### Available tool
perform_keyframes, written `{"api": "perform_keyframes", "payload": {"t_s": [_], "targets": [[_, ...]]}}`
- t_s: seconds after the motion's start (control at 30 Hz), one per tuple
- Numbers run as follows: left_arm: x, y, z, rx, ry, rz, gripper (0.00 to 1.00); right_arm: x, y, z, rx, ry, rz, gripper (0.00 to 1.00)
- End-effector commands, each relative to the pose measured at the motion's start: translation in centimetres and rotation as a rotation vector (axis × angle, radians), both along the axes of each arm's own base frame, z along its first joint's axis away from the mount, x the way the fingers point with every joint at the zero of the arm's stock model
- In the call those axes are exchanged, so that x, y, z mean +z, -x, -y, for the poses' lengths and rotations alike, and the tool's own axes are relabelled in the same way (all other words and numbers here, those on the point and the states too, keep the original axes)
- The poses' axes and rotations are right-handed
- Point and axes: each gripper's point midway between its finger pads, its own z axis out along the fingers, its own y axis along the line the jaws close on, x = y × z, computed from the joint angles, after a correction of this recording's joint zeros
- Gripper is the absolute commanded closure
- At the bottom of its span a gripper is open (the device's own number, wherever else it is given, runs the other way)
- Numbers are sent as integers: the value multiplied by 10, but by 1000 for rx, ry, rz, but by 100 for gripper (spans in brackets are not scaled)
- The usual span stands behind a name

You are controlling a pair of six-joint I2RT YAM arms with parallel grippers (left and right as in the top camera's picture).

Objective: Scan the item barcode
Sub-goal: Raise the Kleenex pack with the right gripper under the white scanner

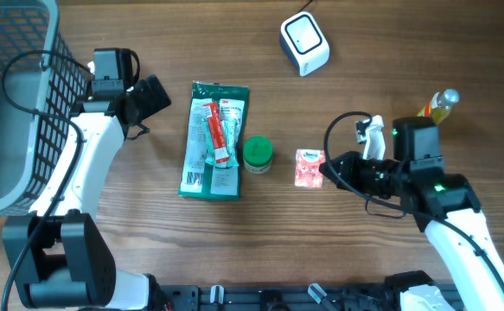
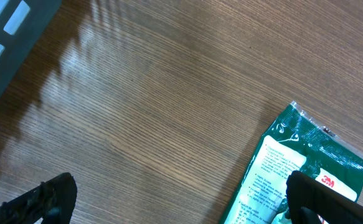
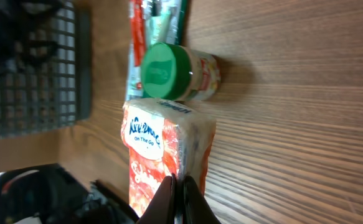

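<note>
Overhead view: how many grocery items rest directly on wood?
3: green packet at left, green-lidded jar beside it, bottle at far right. The basket may hide more.

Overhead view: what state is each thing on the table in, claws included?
Left claw: open, empty.
Right claw: shut, holding pink pack.
Pink pack: in the air, gripped.
Jar: upright, lid on.
Green pack: lying flat under tube.
Tube: lying on green pack.
Scanner: standing, untouched.
Basket: upright, nothing seen inside.
</note>
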Motion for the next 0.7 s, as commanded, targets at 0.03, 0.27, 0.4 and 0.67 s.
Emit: {"api": "perform_keyframes", "payload": {"t_s": [0.03,0.27,0.4,0.67], "targets": [[10,-3,0,-4,1,25,0,37,-18,13,-79,117,73,96],[10,-3,0,-4,1,25,0,111,-48,32,-78,301,134,95],[10,-3,0,-4,1,25,0,132,-80,34,-47,392,69,96],[10,-3,0,-4,1,25,0,107,-168,34,0,692,181,96]]}}
